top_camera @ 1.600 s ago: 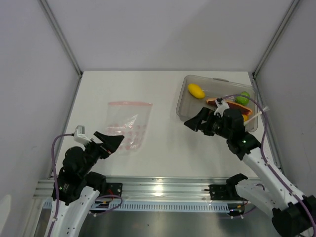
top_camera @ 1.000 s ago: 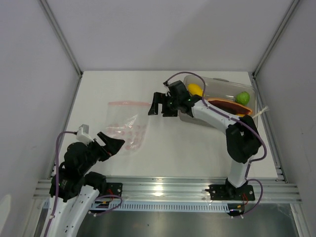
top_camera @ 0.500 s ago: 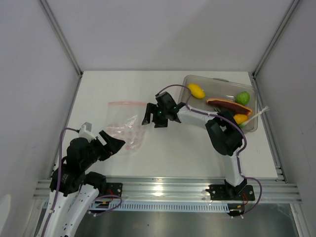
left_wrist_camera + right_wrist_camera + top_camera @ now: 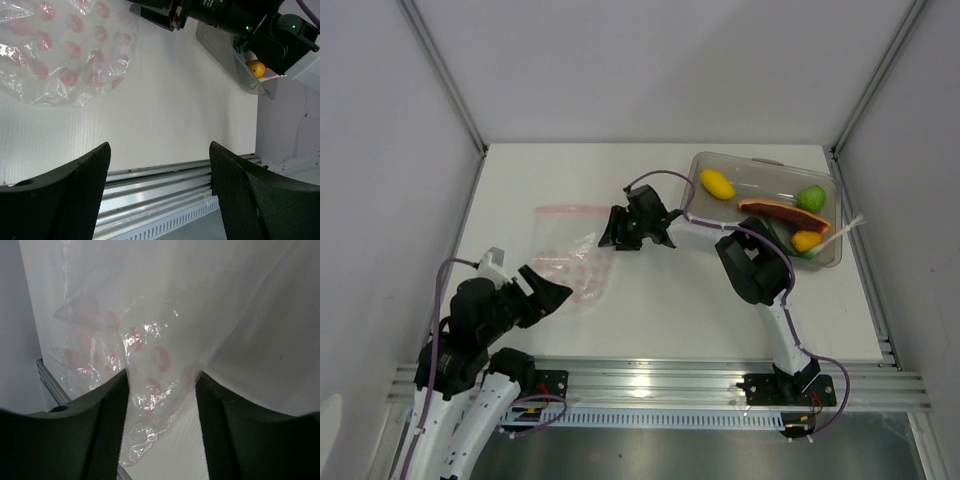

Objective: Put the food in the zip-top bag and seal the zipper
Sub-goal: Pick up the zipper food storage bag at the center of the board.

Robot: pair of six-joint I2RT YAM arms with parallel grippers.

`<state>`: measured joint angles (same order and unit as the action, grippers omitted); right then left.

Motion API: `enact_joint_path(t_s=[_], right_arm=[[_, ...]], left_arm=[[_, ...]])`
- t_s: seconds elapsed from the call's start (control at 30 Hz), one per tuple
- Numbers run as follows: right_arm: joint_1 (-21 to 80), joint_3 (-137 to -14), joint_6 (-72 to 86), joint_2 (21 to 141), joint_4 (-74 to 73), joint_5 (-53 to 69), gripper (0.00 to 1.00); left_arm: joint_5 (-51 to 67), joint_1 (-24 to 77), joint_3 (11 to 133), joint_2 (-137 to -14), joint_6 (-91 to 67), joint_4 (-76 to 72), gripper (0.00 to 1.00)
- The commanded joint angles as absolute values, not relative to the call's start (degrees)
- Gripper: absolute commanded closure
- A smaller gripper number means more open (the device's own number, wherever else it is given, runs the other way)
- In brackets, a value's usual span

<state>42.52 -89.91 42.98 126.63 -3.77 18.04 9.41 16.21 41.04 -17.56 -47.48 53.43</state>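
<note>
The clear zip-top bag (image 4: 572, 258) lies flat at the table's left, its pink-red zipper (image 4: 578, 209) along the far edge. My right gripper (image 4: 611, 234) is open at the bag's right edge. In the right wrist view a crinkled corner of the bag (image 4: 145, 365) lies between the spread fingers (image 4: 97, 432). My left gripper (image 4: 546, 291) is open and empty at the bag's near edge, with the bag (image 4: 60, 50) ahead of it. The food sits in the clear tray (image 4: 692, 205): a lemon (image 4: 717, 184), a lime (image 4: 811, 198), a meat slice (image 4: 778, 209), a second yellow fruit (image 4: 807, 240) and a green vegetable (image 4: 782, 236).
The rigid tray stands at the back right, and it also shows in the left wrist view (image 4: 227, 57). My right arm (image 4: 715, 225) stretches across the table's middle from the tray side. A metal rail (image 4: 650, 380) runs along the near edge. White walls enclose the table.
My right arm has swung from beside the tray leftwards across the table to the bag's right edge. My left gripper has shifted only slightly by the bag's near edge.
</note>
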Motion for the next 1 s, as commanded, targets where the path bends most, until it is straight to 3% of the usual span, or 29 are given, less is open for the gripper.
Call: enact_joint_path(t_s=[0.0, 0.27, 0.57, 0.77, 0.97], right_arm=[[42.4, -92.4, 43.0, 128.6, 1.3, 20.0, 0.46], [41.7, -91.1, 38.0, 128.2, 5.3, 22.1, 1.00], [42.3, -85.3, 23.3, 117.2, 3.3, 19.0, 1.00], [45.5, -76.8, 10.9, 103.4, 0.3, 10.3, 1.00], [53.3, -67.3, -2.4, 89.6, 0.2, -2.9, 1.00]], left_arm=[[10.1, 15.7, 44.3, -17.1, -47.2, 55.4, 0.19], [9.5, 15.7, 45.8, -17.9, -47.9, 57.0, 0.25], [10.9, 15.7, 50.7, -23.7, -52.6, 57.8, 0.22], [13.4, 15.6, 57.1, -32.8, -59.2, 57.5, 0.20], [24.6, 13.5, 57.7, -42.7, -67.5, 52.7, 0.20]])
